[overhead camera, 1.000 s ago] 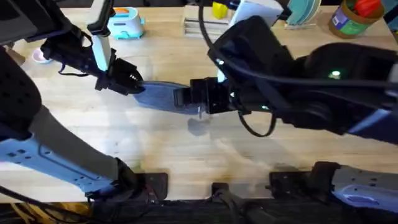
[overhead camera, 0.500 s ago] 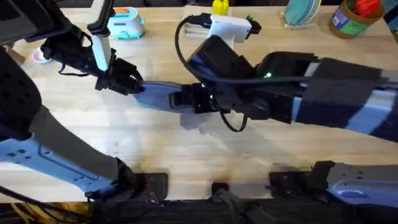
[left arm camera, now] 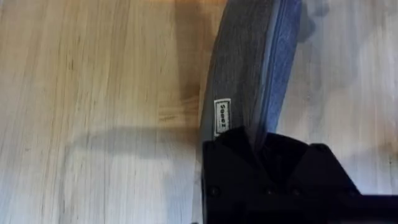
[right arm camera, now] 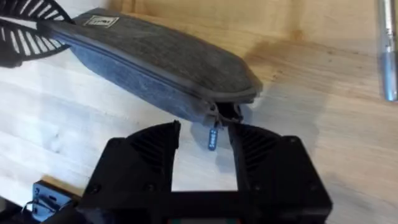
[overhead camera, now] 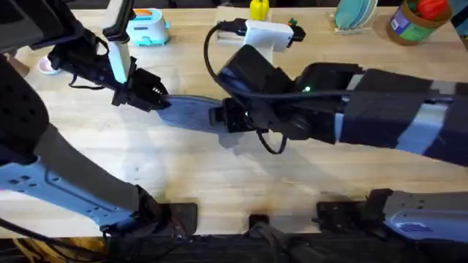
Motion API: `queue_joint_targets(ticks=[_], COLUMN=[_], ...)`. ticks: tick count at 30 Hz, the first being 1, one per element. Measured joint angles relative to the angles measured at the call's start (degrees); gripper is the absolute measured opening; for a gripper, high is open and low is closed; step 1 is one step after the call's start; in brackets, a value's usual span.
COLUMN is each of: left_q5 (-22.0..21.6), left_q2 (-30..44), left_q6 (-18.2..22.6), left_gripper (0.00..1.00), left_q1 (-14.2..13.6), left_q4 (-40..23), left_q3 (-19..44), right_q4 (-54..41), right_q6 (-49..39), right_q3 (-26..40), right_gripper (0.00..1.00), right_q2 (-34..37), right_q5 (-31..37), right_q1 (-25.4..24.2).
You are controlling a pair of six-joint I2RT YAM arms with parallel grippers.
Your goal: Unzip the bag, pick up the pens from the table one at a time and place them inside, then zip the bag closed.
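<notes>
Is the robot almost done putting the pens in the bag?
Not yet, it's just starting. The bag looks zipped shut. The left gripper is clamped on one end of it. The right gripper is open around the little zipper pull at the other end, ready to grab it. A pen lies on the table. Unzipping, loading and zipping closed are all left.

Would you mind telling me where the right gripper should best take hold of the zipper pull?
Pinch the small metal pull by its flat tab, which dangles from the bag end. The open right gripper already straddles it, so approach from that end.
</notes>
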Motion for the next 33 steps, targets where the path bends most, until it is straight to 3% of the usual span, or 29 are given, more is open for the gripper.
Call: queue_joint_targets(ticks=[3,4,12,29,33], left_q5=[0.00,0.00,0.00,0.00,0.07], left_q2=[0.00,0.00,0.00,0.00,0.00], left_q6=[0.00,0.00,0.00,0.00,0.00], left_gripper=[0.043,0.043,0.043,0.043,0.043], left_q1=[0.00,0.00,0.00,-0.04,-0.04], left_q4=[0.00,0.02,0.07,0.24,0.48], left_q3=[0.00,0.00,0.00,0.00,0.00], right_q4=[0.02,0.02,-0.08,-0.15,-0.26], right_q6=[0.02,0.00,0.12,-0.56,-1.20], right_q3=[0.00,0.00,0.00,0.00,0.00], right_gripper=[0.474,0.419,0.252,0.061,0.059], right_q2=[0.00,0.00,0.00,-0.11,-1.12], right_q5=[0.82,1.24,2.07,2.66,2.62], right_q1=[-0.12,-0.28,-0.55,-0.55,-0.55])
